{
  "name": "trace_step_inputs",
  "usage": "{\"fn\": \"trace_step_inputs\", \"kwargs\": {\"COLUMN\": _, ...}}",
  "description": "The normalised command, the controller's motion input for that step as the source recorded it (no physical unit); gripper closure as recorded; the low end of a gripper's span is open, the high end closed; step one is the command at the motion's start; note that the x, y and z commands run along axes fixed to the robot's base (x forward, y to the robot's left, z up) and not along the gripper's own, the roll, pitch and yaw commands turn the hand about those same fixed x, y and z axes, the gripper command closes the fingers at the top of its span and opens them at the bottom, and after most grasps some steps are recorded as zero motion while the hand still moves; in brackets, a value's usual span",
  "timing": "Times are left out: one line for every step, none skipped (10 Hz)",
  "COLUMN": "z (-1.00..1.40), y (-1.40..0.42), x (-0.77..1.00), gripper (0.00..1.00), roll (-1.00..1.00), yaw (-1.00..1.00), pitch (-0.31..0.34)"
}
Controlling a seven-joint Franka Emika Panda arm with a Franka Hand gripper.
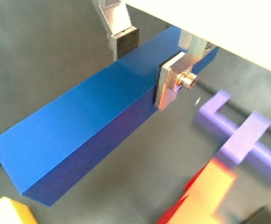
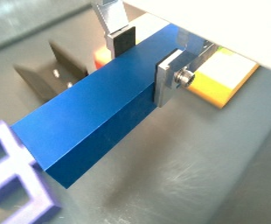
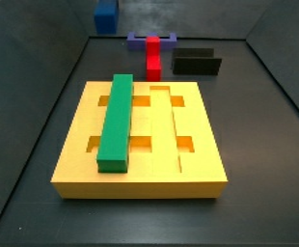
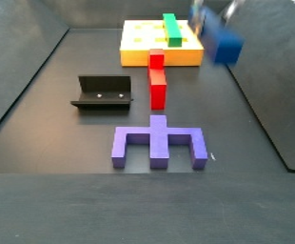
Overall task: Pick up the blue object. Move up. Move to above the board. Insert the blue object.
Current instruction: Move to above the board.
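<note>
Dark grey surface (image 3: 261, 154) carries the board (image 3: 203, 159), with a green bar (image 3: 118, 121) already seated in its left groove. At twelve o'clock beyond the board lie a red block (image 3: 153, 60), a purple bracket-shaped block (image 3: 152, 41) and the fixture (image 3: 196, 63). The gripper (image 1: 149, 57) has its jaws clamped on the blue object (image 1: 86, 122), fingers (image 1: 170, 80) pressing its long sides in both wrist views. In a side view the blue object (image 3: 106, 16) hangs off the surface at eleven o'clock, well apart from the board. Picking up looks done and lifting seems underway or complete; travel to above the board and insertion into a free groove remain.
</note>
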Motion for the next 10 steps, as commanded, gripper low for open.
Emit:
{"fn": "trace_step_inputs", "kwargs": {"z": 1.4, "y": 0.01, "x": 0.0, "gripper": 1.0, "roll": -0.11, "yaw": -0.01, "pitch": 0.037}}
{"fn": "trace_step_inputs", "kwargs": {"z": 1.4, "y": 0.0, "x": 0.01, "gripper": 1.0, "roll": -0.11, "yaw": -0.01, "pitch": 0.063}}
{"fn": "trace_step_inputs", "kwargs": {"z": 1.4, "y": 0.0, "x": -0.03, "gripper": 1.0, "roll": -0.1, "yaw": -0.01, "pitch": 0.06}}
{"fn": "trace_step_inputs", "kwargs": {"z": 0.74, "y": 0.0, "x": 0.0, "gripper": 1.0, "roll": -0.09, "yaw": -0.01, "pitch": 0.035}}
{"fn": "trace_step_inputs", "kwargs": {"z": 0.22, "y": 0.01, "x": 0.04, "gripper": 1.0, "roll": -0.09, "yaw": -0.01, "pitch": 0.033}}
{"fn": "trace_step_inputs", "kwargs": {"z": 0.23, "y": -1.4, "x": 0.52, "gripper": 1.0, "roll": -0.04, "yaw": -0.27, "pitch": 0.362}}
{"fn": "trace_step_inputs", "kwargs": {"z": 0.22, "y": -1.4, "x": 0.5, "gripper": 1.0, "roll": -0.01, "yaw": -0.27, "pitch": 0.374}}
{"fn": "trace_step_inputs", "kwargs": {"z": 0.22, "y": -1.4, "x": 0.56, "gripper": 1.0, "roll": 0.04, "yaw": -0.07, "pitch": 0.365}}
{"fn": "trace_step_inputs", "kwargs": {"z": 0.22, "y": -1.4, "x": 0.58, "gripper": 1.0, "roll": 0.01, "yaw": -0.06, "pitch": 0.329}}
{"fn": "trace_step_inputs", "kwargs": {"z": 0.22, "y": -1.4, "x": 0.58, "gripper": 1.0, "roll": 0.01, "yaw": -0.02, "pitch": 0.247}}
